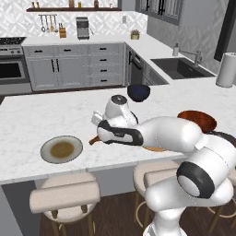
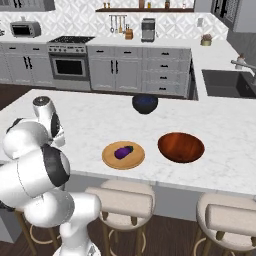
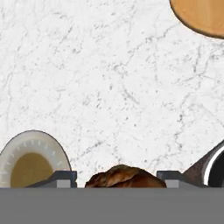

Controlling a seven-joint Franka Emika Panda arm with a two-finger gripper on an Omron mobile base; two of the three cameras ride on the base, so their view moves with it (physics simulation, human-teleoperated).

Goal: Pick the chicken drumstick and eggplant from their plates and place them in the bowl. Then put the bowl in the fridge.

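My gripper [image 3: 114, 180] is shut on the golden-brown chicken drumstick [image 3: 124, 177], which sits between the two fingertips. From the left base camera the drumstick [image 1: 94, 139] hangs just above the counter, right of the pale grey plate [image 1: 46, 152], which is bare. That plate [image 3: 8, 157] lies at the lower left of the hand view. The purple eggplant [image 2: 123, 151] rests on the wood-coloured plate [image 2: 110, 159]. To its right stands the red-orange bowl [image 2: 181, 146], with nothing in it. The fridge is out of view.
A dark navy bowl [image 2: 145, 104] stands at the far side of the island. Stools [image 1: 64, 193] line the near edge. A sink [image 1: 182, 67] and a paper towel roll [image 1: 226, 69] are at the right.
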